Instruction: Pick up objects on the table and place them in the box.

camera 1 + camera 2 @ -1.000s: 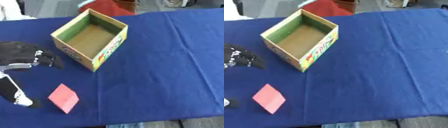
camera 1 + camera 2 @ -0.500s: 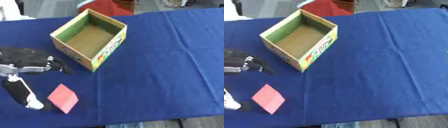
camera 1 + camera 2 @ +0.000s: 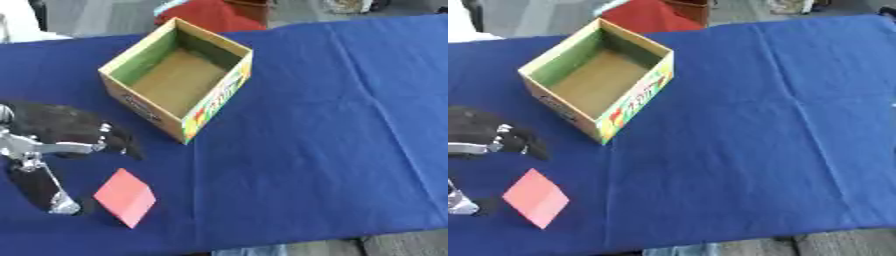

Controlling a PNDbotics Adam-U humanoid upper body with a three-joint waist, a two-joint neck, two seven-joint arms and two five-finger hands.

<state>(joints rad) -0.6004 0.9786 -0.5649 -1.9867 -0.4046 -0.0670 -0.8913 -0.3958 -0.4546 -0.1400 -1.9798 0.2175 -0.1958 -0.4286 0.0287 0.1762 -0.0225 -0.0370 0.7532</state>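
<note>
The left robot hand (image 3: 61, 137) hovers spread, thumb apart, just beside the red block (image 3: 125, 197), seemingly to pinch it. The box (image 3: 179, 80) waits open nearby on the tabletop (image 3: 332, 125).

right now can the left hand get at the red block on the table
Probably yes: the left hand hangs open just beside the red block, with only bare blue cloth between them; the box stands farther back.

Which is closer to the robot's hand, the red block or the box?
The red block, lying flat just beside the left hand; the open box stands farther off.
</note>
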